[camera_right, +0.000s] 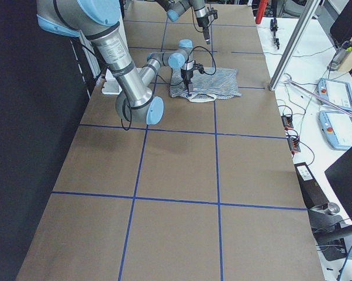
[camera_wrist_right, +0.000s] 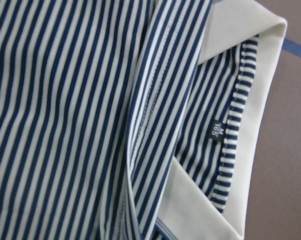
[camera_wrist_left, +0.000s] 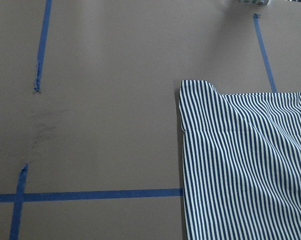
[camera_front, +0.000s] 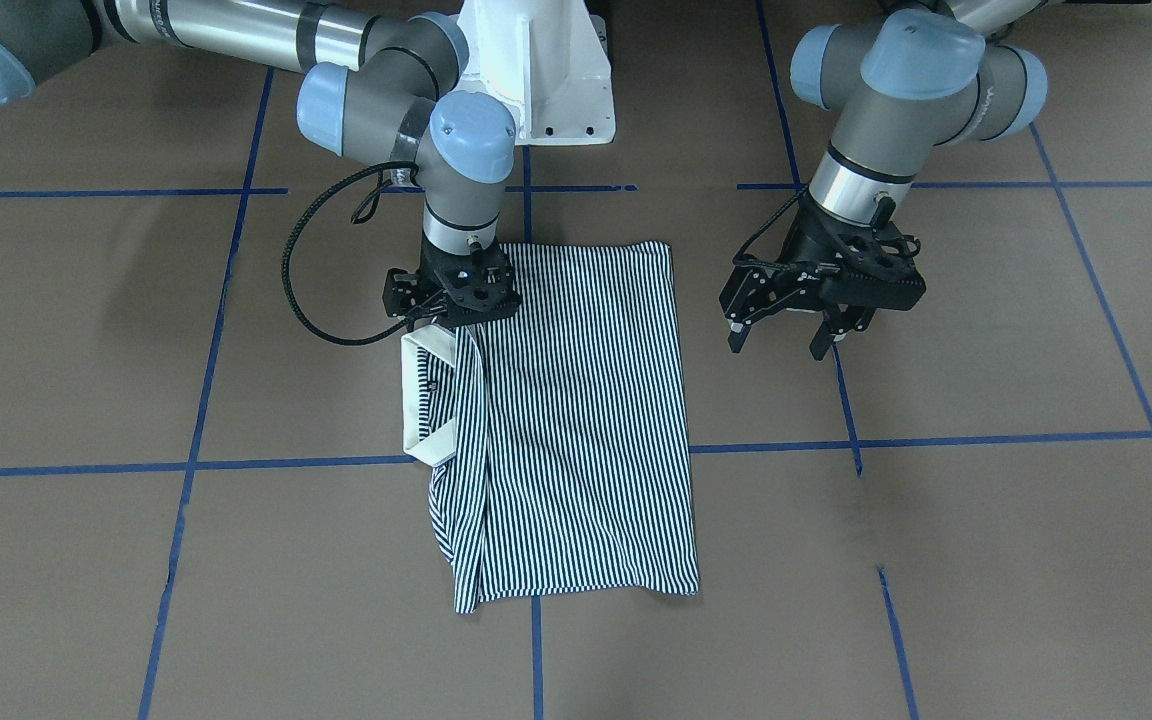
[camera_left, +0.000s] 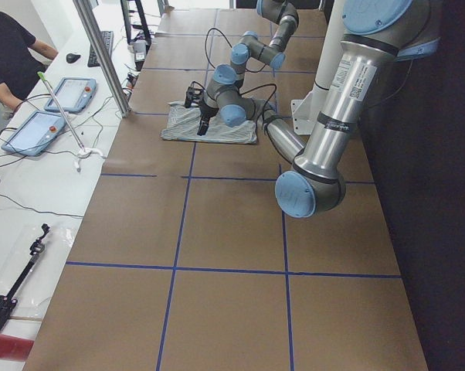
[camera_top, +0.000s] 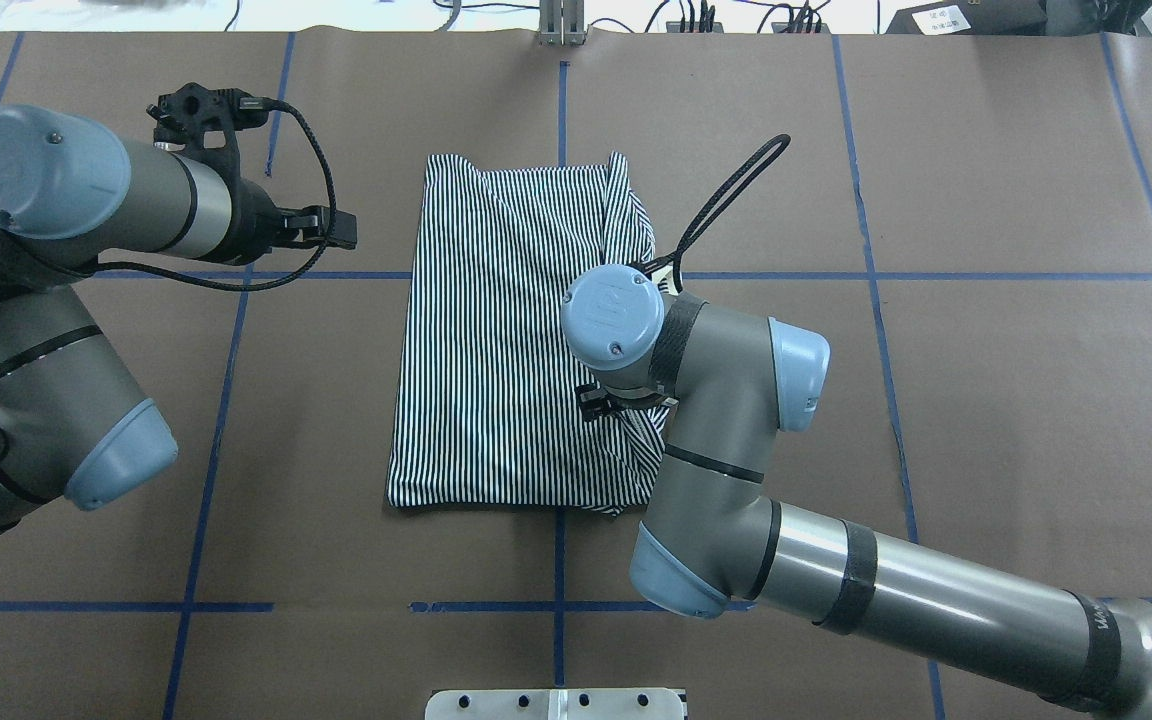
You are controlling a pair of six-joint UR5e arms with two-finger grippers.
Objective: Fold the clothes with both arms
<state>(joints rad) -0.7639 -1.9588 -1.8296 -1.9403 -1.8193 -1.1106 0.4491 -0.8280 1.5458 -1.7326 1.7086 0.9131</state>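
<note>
A thin navy-and-white striped polo shirt (camera_front: 586,420) lies flat on the brown table (camera_front: 936,550), folded into a long rectangle, its white collar (camera_front: 426,350) protruding sideways. The black right gripper (camera_front: 448,305) hangs low at the collar; the black left gripper (camera_front: 781,345) hovers beside the shirt, fingers spread.

Left gripper (camera_front: 781,338) aloft, jaws apart (right gripper (camera_front: 448,312) low, wrist vertical)

Polo shirt (camera_front: 586,420) is lying central on the surface (camera_front: 986,560), collar (camera_front: 426,400) at its robot-right edge. Right end effector (camera_front: 446,325) is sitting over that edge, robot-side of the collar. Left end effector (camera_front: 778,345) is hanging beside the opposite edge, apart from it.
</note>
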